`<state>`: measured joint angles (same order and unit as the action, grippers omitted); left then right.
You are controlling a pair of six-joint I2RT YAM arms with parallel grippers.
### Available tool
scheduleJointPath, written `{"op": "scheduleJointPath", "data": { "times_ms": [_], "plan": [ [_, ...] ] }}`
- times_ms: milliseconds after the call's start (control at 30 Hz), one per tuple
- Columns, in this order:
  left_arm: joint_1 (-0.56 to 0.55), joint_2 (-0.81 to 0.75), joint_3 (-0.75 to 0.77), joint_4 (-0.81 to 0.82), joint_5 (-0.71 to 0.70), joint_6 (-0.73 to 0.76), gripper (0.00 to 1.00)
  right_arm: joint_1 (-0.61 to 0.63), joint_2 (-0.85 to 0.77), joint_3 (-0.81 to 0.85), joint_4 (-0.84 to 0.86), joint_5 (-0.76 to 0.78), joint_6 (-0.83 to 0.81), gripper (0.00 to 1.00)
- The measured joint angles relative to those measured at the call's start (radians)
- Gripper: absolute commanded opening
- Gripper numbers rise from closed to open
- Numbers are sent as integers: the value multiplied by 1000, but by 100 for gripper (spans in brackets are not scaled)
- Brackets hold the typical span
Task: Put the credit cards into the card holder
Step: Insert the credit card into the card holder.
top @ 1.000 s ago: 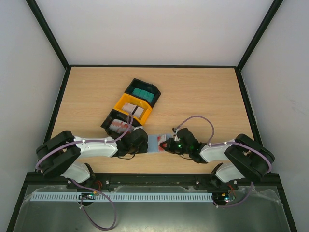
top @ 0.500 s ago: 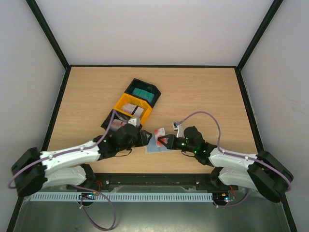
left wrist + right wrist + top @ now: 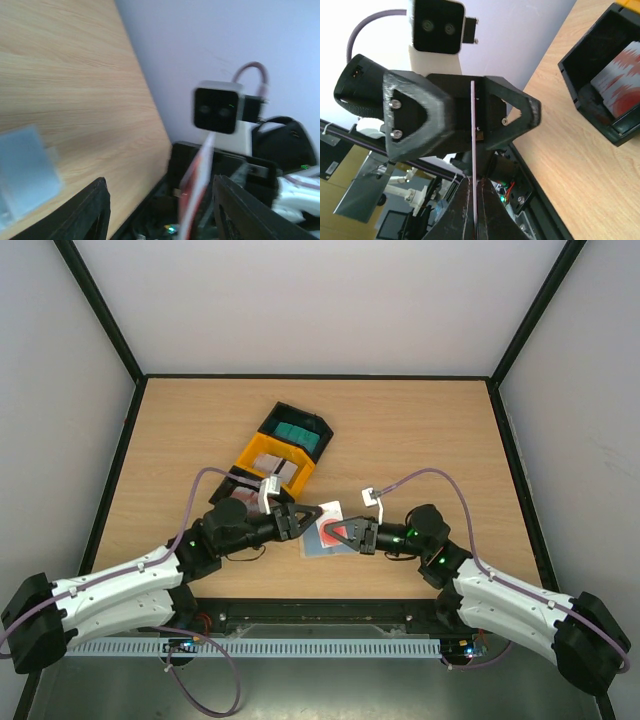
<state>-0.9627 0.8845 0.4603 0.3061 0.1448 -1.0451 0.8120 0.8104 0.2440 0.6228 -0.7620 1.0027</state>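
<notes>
The right fingers (image 3: 340,533) are pressed together on 1 credit card (image 3: 329,515), white with red blotches, and hold it above the counter (image 3: 420,430) near the front edge. In the right wrist view this card stands edge-on, a thin line rising from between the 2 pinching fingers. The left fingers (image 3: 308,517) face it from the other side and are spread wide, 1 on each side of the card's edge. Whether they touch the card cannot be told.

The card holder (image 3: 25,175) lies open and flat on the counter, light blue side up, just below the held card in the top view and partly under it. Nothing grips it.

Behind the left arm sits a row of 3 joined trays (image 3: 262,452), black, yellow and black, set at a slant. The far black tray holds teal cards (image 3: 297,436), and the yellow one holds white-grey cards (image 3: 287,472). The near black tray, mostly hidden by the left arm from above, shows another red-blotched card (image 3: 620,82) in the right wrist view, leaning inside it.
</notes>
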Motion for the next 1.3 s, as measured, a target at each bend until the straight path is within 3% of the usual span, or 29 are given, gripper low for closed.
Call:
{"op": "scheduleJointPath", "data": {
  "times_ms": [167,367,533,633,800,1033,1200,1300],
  "plan": [
    [0,2,-19,150,101,-12,28,0,0,0,7,-40,24,2],
    [6,32,-24,208,154,-13,3,0,-1,0,28,-63,43,3],
    [10,43,-24,222,177,-8,2,0,-9,2,7,-60,51,33],
    [20,35,-24,217,189,2,3,0,-43,4,-39,-29,36,37],
    [52,-24,-39,202,204,11,2,0,-128,5,-81,32,27,27],
    [64,-40,-52,203,231,13,2,0,-138,6,-103,58,14,25],
    [65,-32,-52,200,244,13,2,0,-82,17,-113,55,-6,2],
    [74,-22,-54,196,237,12,18,0,-81,29,-120,56,-19,2]
  ]
}}
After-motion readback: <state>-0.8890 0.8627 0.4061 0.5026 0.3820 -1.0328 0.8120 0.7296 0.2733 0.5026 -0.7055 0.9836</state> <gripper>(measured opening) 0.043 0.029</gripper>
